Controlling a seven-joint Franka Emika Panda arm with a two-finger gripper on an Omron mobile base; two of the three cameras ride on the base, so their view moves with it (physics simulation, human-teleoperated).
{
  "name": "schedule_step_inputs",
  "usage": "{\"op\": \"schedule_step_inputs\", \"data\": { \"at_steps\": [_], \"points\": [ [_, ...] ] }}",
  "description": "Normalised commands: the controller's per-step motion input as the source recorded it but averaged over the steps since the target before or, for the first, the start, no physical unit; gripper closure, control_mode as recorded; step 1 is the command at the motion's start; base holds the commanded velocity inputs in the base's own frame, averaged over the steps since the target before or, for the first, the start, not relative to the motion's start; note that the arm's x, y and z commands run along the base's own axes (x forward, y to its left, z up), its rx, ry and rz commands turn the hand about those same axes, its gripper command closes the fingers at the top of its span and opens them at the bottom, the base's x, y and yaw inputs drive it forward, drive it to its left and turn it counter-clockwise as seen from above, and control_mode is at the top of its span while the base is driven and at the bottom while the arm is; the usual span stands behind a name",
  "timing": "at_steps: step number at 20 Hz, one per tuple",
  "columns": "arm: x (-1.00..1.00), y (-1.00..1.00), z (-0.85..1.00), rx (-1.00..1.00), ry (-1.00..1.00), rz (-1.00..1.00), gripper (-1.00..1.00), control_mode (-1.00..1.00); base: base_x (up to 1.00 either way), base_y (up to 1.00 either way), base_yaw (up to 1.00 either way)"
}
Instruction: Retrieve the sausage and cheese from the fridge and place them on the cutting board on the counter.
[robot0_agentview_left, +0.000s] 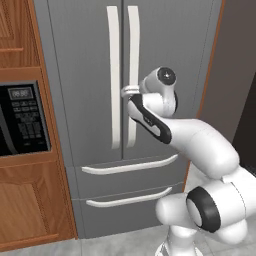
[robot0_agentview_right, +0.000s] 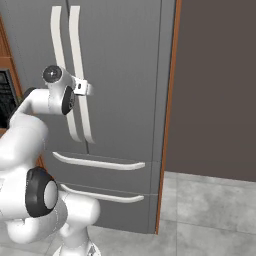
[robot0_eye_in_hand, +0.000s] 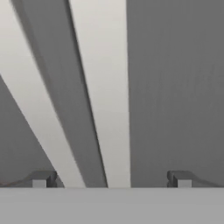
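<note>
The grey fridge (robot0_agentview_left: 85, 60) stands with both doors shut, so the sausage and cheese are hidden behind them. The cutting board and the counter are out of view. My gripper (robot0_agentview_left: 129, 91) is pressed up close to the right door's long white handle (robot0_agentview_left: 133, 50), about halfway down it; from the other side the gripper (robot0_agentview_right: 82, 87) sits at that handle (robot0_agentview_right: 76, 40). In the hand view the gripper (robot0_eye_in_hand: 111, 179) is open, its fingertips (robot0_eye_in_hand: 43, 178) far apart, with the white handle (robot0_eye_in_hand: 105, 87) running up between them. Nothing is gripped.
A black oven panel (robot0_agentview_left: 22, 117) sits in wooden cabinets left of the fridge. Two fridge drawers with white bars (robot0_agentview_left: 130, 164) (robot0_agentview_left: 127, 199) lie below the doors. A dark wall (robot0_agentview_right: 215, 85) and grey tiled floor (robot0_agentview_right: 210, 215) are on the right.
</note>
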Motion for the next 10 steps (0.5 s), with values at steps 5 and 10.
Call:
{"op": "schedule_step_inputs", "data": {
  "at_steps": [5, 10],
  "points": [
    [0.4, 0.0, -0.03, 0.0, -0.02, 0.0, -1.0, -1.0, 0.0, 0.0, 0.0],
    [0.36, 0.04, -0.1, -0.03, -0.04, -0.01, -1.0, -1.0, 0.0, 0.0, 0.0]
  ]
}}
